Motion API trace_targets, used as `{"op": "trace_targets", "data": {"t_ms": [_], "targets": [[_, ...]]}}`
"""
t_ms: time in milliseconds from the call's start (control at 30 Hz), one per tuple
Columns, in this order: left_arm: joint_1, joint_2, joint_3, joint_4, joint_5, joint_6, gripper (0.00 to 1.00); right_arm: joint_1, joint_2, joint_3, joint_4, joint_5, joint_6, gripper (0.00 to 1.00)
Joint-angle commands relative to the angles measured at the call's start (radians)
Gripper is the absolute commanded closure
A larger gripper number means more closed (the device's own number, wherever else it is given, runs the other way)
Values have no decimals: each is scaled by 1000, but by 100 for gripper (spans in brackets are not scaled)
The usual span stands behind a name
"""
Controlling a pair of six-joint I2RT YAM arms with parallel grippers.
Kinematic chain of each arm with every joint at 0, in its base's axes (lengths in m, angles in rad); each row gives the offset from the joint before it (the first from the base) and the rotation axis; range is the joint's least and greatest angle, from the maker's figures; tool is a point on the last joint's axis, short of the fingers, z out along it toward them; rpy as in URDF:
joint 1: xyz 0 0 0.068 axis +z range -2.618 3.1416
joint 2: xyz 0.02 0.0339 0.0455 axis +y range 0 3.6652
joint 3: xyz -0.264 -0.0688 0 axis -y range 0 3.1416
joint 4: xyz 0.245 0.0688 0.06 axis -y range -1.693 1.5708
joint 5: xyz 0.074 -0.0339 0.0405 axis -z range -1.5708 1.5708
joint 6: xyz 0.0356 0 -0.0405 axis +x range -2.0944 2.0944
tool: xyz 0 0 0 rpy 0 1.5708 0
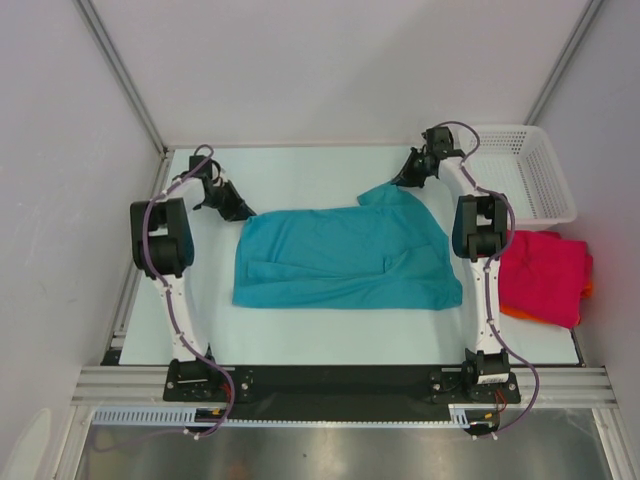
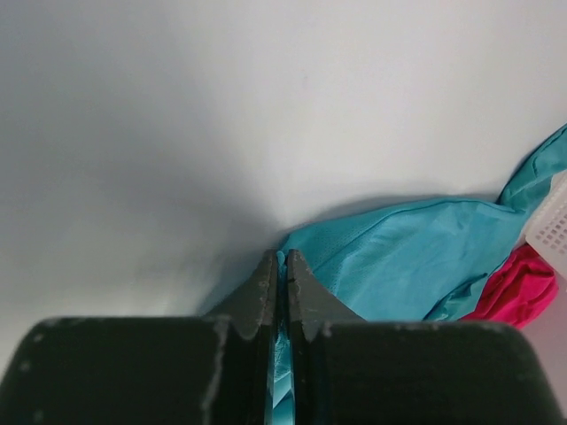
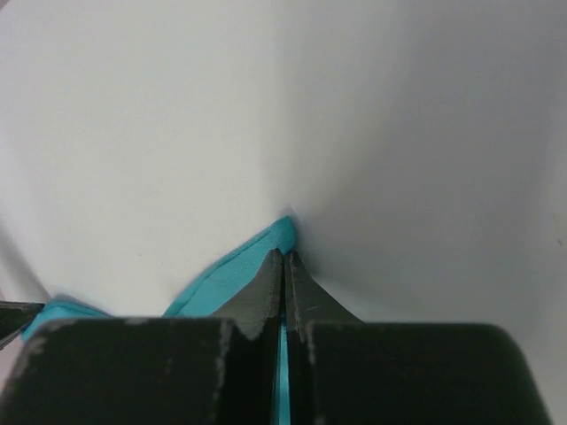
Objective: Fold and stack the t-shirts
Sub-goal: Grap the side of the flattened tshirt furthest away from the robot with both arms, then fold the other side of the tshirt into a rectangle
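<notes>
Teal shirt: plain turquoise all over, no print, seams and folds a shade darker. Pink shirt: solid crimson-pink, no pattern. Orange shirt: bright orange, only an edge showing. Basket: white, open grid mesh. Table: very pale mint-white, unpatterned. Arms: black joints, white links. Walls: flat light grey.

The orange cloth t-shirt shows only as an edge under the crimson-pink cloth t-shirt; the white plastic mesh basket is cut off by the left wrist view's right edge.
</notes>
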Motion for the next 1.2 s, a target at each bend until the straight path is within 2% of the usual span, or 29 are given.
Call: {"op": "trace_targets", "data": {"t_ms": [0, 600, 767, 1000, 1167], "targets": [[-6, -108, 9, -33, -5, 19, 94, -18, -123, -16, -88, 60, -61, 100], [-4, -291, -41, -103, -12, 72, 94, -22, -390, -197, -91, 87, -107, 100], [-6, -366, -109, -105, -5, 85, 93, -13, -502, -402, -40, 95, -113, 100], [-7, -476, -285, -87, -1, 102, 93, 1, -683, -674, 24, 112, -95, 100], [-7, -525, -383, -70, -1, 121, 92, 2, -787, -795, 30, 182, -103, 100]]}}
